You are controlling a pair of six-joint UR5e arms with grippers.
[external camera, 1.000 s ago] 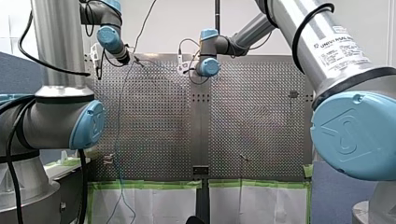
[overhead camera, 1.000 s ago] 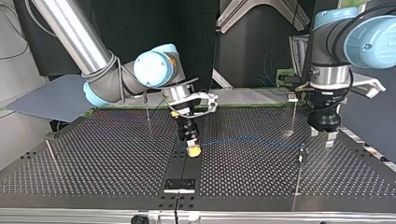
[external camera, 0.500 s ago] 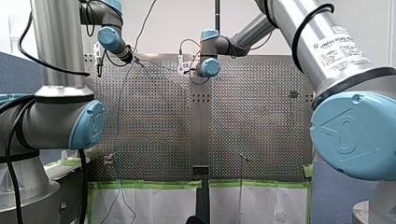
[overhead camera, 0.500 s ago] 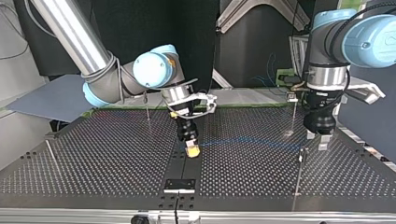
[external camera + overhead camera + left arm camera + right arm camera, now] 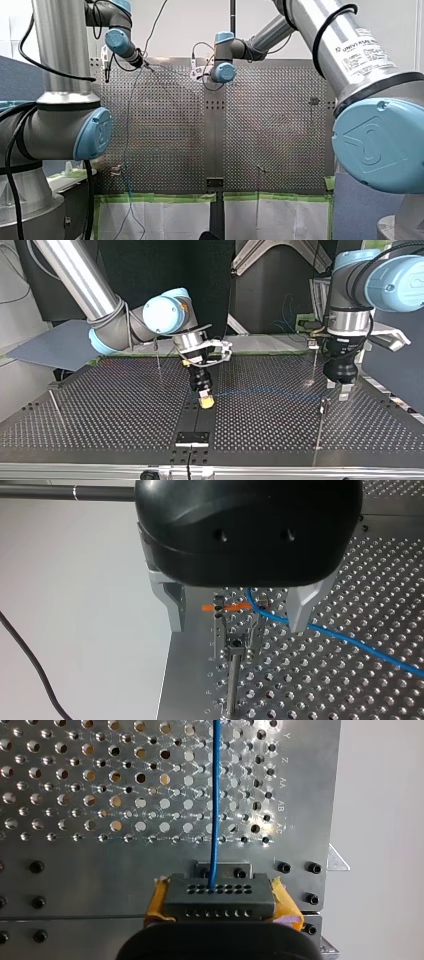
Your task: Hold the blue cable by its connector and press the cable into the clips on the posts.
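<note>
While holding the blue cable [image 5: 215,795] by its black connector [image 5: 220,896], pinched between the yellow pads [image 5: 286,906] of my right end effector [image 5: 206,401] at the middle of the top view, strings the line toward that view's right, low over the worktop [image 5: 100,410]. Passes there through my left end effector [image 5: 236,625], spread apart astride the clip [image 5: 235,642] topping a thin post [image 5: 231,685]; cannot tell whether seated or just resting over it. Step in hand, likely: lining up the press at this post. Calls next for a straight push down to seat the cable, with tension kept from the connector end. Since a second ago, a small shift of my left end effector toward the top view's left and slightly lower, nearer the post; no change at the right one.
</note>
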